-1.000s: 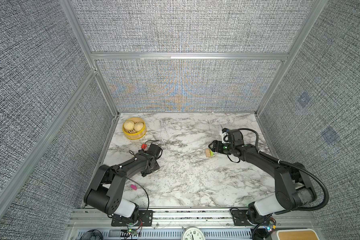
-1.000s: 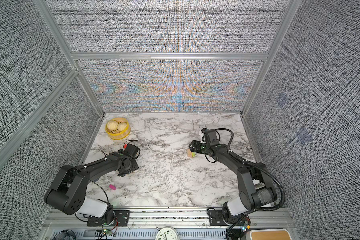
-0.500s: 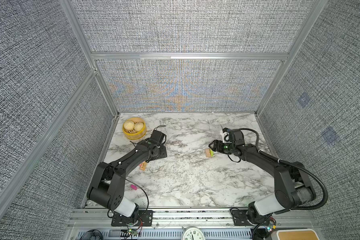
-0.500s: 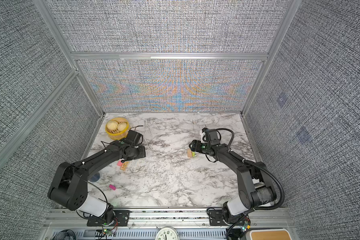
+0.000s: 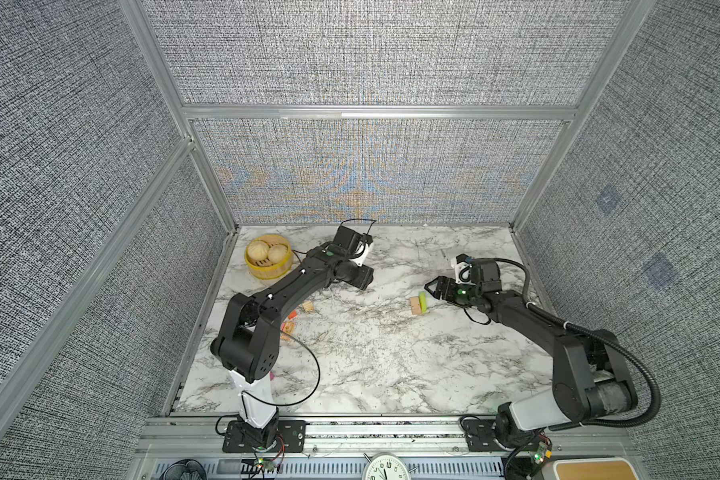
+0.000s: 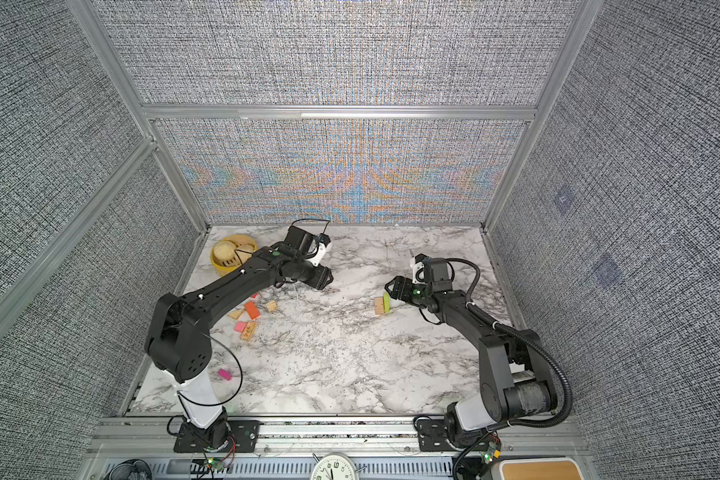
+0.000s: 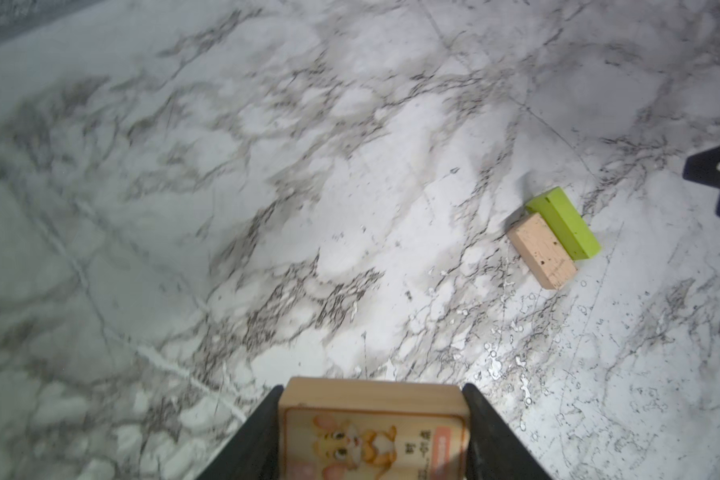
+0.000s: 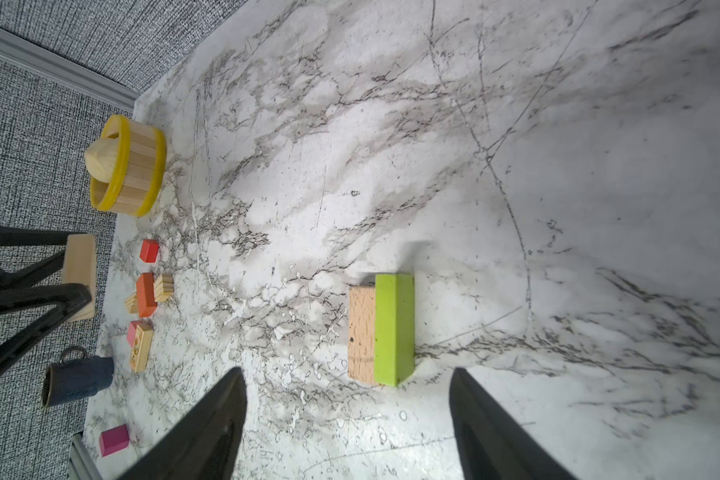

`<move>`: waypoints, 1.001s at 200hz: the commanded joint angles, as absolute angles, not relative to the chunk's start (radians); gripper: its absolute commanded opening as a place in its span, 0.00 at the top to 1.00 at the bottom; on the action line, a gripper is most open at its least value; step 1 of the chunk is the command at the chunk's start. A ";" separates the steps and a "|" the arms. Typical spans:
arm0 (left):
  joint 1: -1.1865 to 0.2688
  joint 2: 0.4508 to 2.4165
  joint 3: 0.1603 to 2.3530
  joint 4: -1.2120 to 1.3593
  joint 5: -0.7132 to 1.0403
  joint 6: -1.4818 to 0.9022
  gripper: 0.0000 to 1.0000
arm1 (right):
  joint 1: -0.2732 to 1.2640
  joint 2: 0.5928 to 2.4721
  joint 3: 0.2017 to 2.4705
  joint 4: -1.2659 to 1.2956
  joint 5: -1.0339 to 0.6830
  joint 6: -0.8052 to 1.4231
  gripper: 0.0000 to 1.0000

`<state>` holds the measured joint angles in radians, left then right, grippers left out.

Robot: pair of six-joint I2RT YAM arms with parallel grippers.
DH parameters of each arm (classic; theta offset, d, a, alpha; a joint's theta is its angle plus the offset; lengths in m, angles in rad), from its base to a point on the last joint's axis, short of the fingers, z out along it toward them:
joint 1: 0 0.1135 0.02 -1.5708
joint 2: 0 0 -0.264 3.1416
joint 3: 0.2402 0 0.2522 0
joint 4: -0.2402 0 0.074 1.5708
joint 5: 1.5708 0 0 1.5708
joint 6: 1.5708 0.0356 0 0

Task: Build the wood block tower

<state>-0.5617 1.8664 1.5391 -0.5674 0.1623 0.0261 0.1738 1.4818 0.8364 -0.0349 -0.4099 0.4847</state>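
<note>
- The left gripper (image 7: 373, 392) is gripping a picture block (image 7: 373, 432) between its jaws, above the marble table (image 7: 267, 208).
- The right gripper (image 8: 348, 388) is hovering wide open and empty, just beside a green block (image 8: 393, 328) that is lying flat against a plain wood block (image 8: 361, 332).
- Other loose blocks (image 6: 250, 309) are lying scattered beside the left arm.

Both arms are matte black with rounded joint housings. The left arm (image 5: 283, 291) stands on a white base segment (image 5: 256, 399) above a bolted black plate (image 5: 292, 434), a thin black cable (image 5: 318, 374) looping beside it. The right arm (image 5: 528, 316) trails a thick ribbed hose (image 5: 641, 368) (a green light glows at each wrist). The fingers (image 8: 208, 428) are black tapered wedges.
</note>
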 commanded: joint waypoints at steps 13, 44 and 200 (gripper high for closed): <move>-0.569 1.946 1.664 -0.668 0.258 0.276 0.45 | 0.160 1.458 0.832 -0.017 -0.434 0.486 0.22; -0.571 1.950 1.637 -0.595 0.381 0.398 0.42 | 0.143 1.434 0.824 -0.020 -0.431 0.484 0.22; -0.673 2.237 1.926 -0.760 0.527 0.805 0.40 | 0.088 1.430 0.808 -0.032 -0.430 0.477 0.22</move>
